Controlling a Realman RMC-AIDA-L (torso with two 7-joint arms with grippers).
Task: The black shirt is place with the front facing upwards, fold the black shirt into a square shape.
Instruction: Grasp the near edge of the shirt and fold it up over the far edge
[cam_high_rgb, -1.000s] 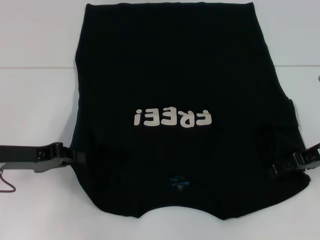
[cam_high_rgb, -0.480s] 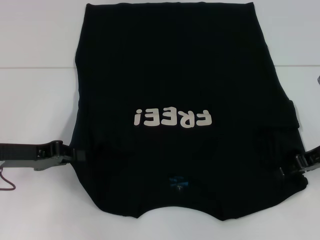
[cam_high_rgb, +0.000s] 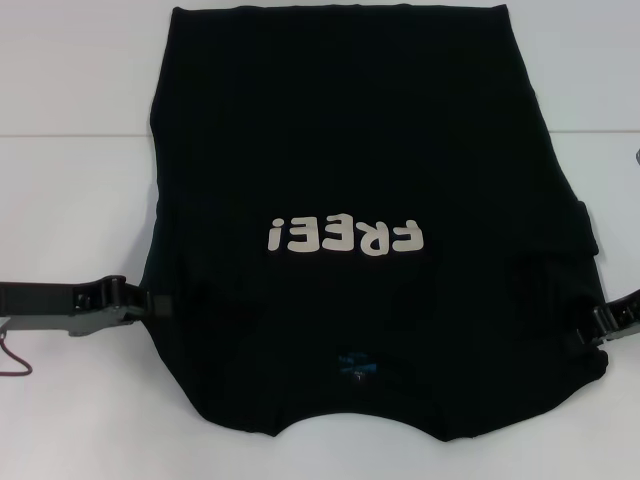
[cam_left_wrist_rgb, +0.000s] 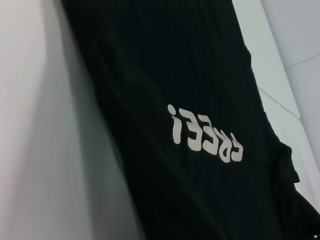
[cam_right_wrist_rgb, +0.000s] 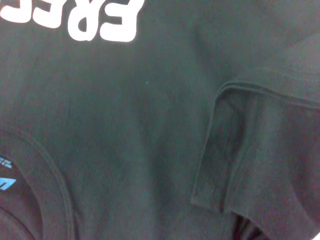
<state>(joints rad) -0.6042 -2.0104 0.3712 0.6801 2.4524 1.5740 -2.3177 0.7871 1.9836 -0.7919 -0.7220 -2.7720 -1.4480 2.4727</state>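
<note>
The black shirt (cam_high_rgb: 350, 150) lies flat on the white table (cam_high_rgb: 70, 220) with its front up and its collar toward the near edge. Its cream "FREE!" lettering (cam_high_rgb: 345, 237) reads upside down from the head view, and the small blue neck label (cam_high_rgb: 355, 365) shows at the collar. Both sleeves are folded inward over the body, and the right wrist view shows one sleeve hem (cam_right_wrist_rgb: 220, 150) lying on the chest. My left gripper (cam_high_rgb: 158, 303) is at the shirt's left edge near the shoulder. My right gripper (cam_high_rgb: 600, 325) is at the right edge.
A thin red cable (cam_high_rgb: 12, 365) loops on the table beneath the left arm. A seam (cam_high_rgb: 70, 135) runs across the tabletop behind the shirt's middle. A small grey object (cam_high_rgb: 637, 158) peeks in at the right border.
The right gripper has partly closed at the shirt's right edge. The left gripper has barely moved. The shirt's edge by the right gripper has shifted slightly inward; the rest has stayed still.
</note>
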